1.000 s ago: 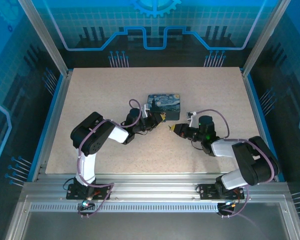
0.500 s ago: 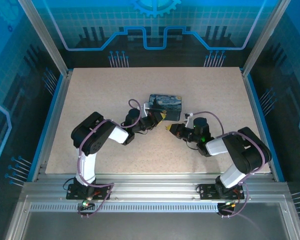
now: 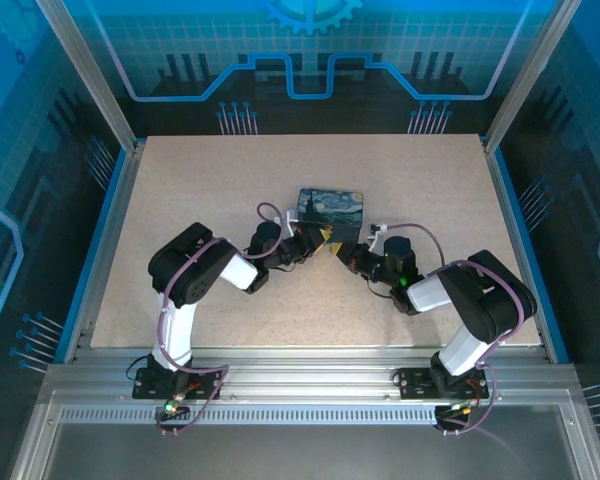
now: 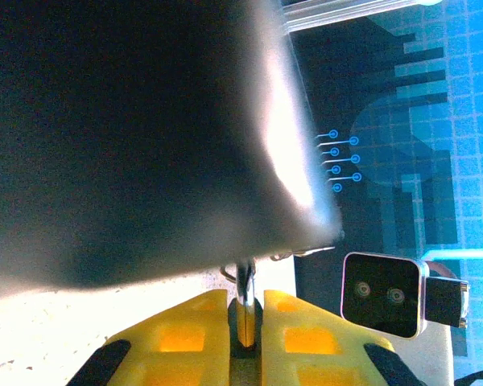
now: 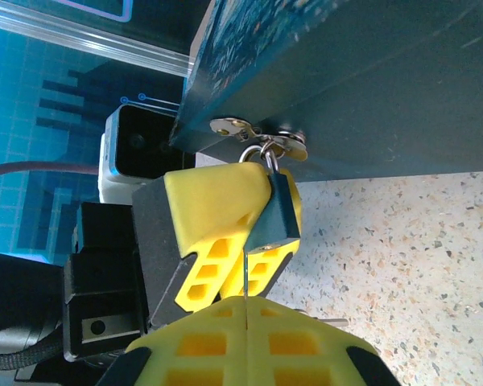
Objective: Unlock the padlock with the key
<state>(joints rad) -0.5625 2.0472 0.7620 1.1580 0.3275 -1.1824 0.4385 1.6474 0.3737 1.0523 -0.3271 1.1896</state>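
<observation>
Metal on metal is where I judge this could fail. The padlock (image 5: 275,211) hangs by its shackle (image 5: 266,161) from the hasp (image 5: 258,137) on the front wall of the painted tin (image 5: 370,72), just above the speckled table (image 5: 419,265). The key (image 5: 246,275) stands edge-on directly below it, tip at the lock's underside. From my screens I cannot tell whether the blade is inside the keyway or merely touching the body.

Risks noted:
- If the blade is off the slot, an upward push would swing the lock on the hasp or tilt the key in its pinch (only a thin blade shows above the pads, so I judge the hold shallow).
- A turn made before full seating may twist the key loose, or drag the tin, which nothing visible holds down.
- Both wrists sit close together at the tin, so a large roll risks contact between them.

End effectors:
- My right gripper (image 5: 246,315) has its yellow fingers (image 5: 201,346) pressed together, pinching the key.
- My left gripper (image 4: 245,304) is nearly closed and clamps the padlock body from both sides beneath the hasp. Its own camera shows a narrow metal strip between the pads, which I take to be the lock seen edge-on.
</observation>
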